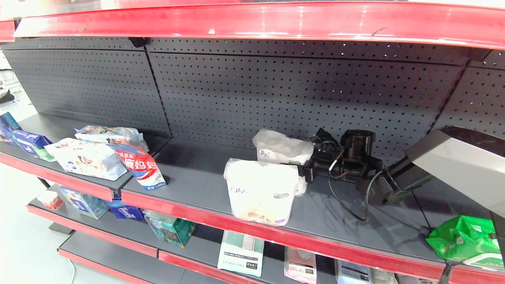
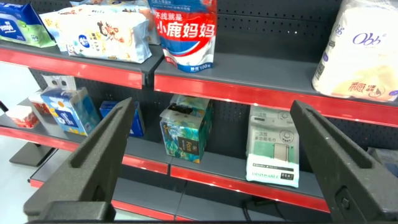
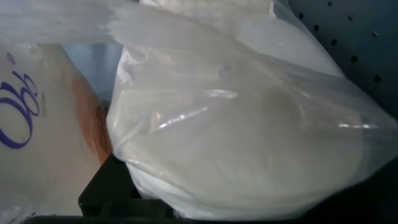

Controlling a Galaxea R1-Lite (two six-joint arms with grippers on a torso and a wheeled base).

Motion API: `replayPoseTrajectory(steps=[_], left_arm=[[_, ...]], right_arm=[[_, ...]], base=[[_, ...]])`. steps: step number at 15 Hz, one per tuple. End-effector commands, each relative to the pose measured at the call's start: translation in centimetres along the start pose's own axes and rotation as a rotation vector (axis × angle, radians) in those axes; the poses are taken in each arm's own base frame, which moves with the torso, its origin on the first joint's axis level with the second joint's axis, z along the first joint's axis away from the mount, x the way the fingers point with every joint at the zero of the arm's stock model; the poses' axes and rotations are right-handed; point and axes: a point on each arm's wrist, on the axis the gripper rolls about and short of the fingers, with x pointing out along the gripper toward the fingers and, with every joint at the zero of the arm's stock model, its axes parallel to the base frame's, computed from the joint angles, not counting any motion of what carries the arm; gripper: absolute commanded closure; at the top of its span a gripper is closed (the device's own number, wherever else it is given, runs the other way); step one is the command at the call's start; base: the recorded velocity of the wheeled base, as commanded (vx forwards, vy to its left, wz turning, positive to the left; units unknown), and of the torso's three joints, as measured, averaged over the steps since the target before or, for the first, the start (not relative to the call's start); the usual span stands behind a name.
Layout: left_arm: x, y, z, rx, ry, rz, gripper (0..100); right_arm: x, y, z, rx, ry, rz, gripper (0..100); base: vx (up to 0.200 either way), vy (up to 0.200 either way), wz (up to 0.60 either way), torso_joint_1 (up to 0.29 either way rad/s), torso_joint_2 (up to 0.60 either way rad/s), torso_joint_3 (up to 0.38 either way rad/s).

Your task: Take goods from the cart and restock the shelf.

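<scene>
Reaching in from the robot's right, the right arm (image 1: 453,165) lies low and nearly level, with its wrist (image 1: 351,157) turned toward the robot's left. The right gripper (image 1: 307,172) butts against a white pack (image 1: 282,148). The left gripper (image 2: 211,155) points forward, its two dark fingers (image 2: 93,155) spread wide apart.

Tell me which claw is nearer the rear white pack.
Right. The right claw is against the rear white pack on the shelf; the left claw hangs out front, lower down.
</scene>
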Motion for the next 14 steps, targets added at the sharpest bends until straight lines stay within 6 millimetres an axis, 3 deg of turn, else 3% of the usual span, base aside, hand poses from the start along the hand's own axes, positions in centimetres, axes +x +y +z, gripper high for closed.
replayPoseTrajectory(steps=[1, 7, 14], left_arm=[[0.0, 0.0, 0.0, -0.001, 0.0, 0.0, 0], [0.0, 0.0, 0.0, 0.001, 0.0, 0.0, 0], [0.0, 0.0, 0.0, 0.001, 0.0, 0.002, 0]], right_arm=[[0.0, 0.1, 0.1, -0.001, -0.001, 0.0, 100], [-1.2, 0.8, 0.7, 0.008, -0.01, 0.058, 100], [-0.9, 0.8, 1.1, 0.031, -0.047, 0.151, 100]], base=[[0.0, 0.0, 0.0, 0.0, 0.0, 0.0], [0.0, 0.0, 0.0, 0.0, 0.0, 0.0], [0.0, 0.0, 0.0, 0.0, 0.0, 0.0]])
